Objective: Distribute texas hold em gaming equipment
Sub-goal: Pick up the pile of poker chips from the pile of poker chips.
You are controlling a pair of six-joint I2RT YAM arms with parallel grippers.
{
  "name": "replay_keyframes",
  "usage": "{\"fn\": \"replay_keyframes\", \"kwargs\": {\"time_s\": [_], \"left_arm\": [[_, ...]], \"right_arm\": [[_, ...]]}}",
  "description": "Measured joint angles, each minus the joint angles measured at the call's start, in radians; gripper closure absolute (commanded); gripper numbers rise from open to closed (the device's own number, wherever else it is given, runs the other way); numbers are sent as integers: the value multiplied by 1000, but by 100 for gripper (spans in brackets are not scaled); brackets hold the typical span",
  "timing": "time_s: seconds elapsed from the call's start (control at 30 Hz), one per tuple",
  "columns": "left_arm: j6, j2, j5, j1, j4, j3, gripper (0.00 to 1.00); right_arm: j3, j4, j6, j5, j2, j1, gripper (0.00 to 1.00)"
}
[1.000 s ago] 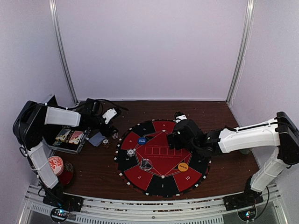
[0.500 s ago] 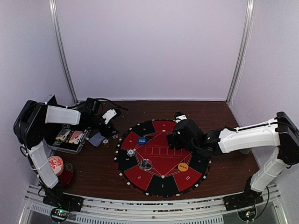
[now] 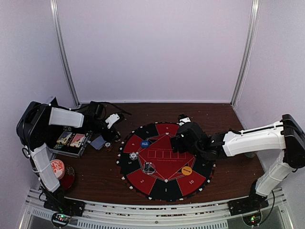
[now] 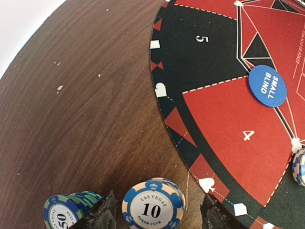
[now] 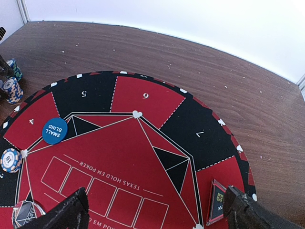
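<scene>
At the far left a red-and-white patterned disc (image 3: pixel 56 168) lies near the left arm (image 3: pixel 63 118), with an open case (image 3: pixel 70 152) behind it on the tabletop (image 3: pixel 97 177). Just right of the case, a grey-blue card (image 3: pixel 98 142) lies flat on the wood.

Next come the left jaws, low over the tabletop just outside the left rim of the round red-and-black mat (image 3: pixel 167 191). They are partly open and stand on either side of a short stack of white-and-blue chips marked 10 (image 4: pixel 153 204), with a small gap on each side, so nothing is gripped. A stack of teal chips marked 50 (image 4: pixel 67 210) stands just outside the left-hand jaw.

On the mat, the blue button (image 3: pixel 145 143) reading SMALL BLIND sits on the red field numbered 4. A stack of white-and-blue chips (image 3: pixel 134 155) rests near the mat's left edge, nearer the arms than the button.

Further right, the right arm (image 3: pixel 252 138) reaches in over the mat's centre. The right jaws are spread wide and hold nothing, hanging above the printed card boxes. The orange button (image 3: pixel 187 170) lies on the mat's near right part.
</scene>
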Motion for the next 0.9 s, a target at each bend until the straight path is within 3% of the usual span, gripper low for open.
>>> {"fn": "replay_keyframes", "kwargs": {"time_s": [0.9], "left_arm": [[0, 30, -18, 0, -14, 16, 41]], "right_arm": [[0, 0, 0, 0, 0, 0, 1]]}}
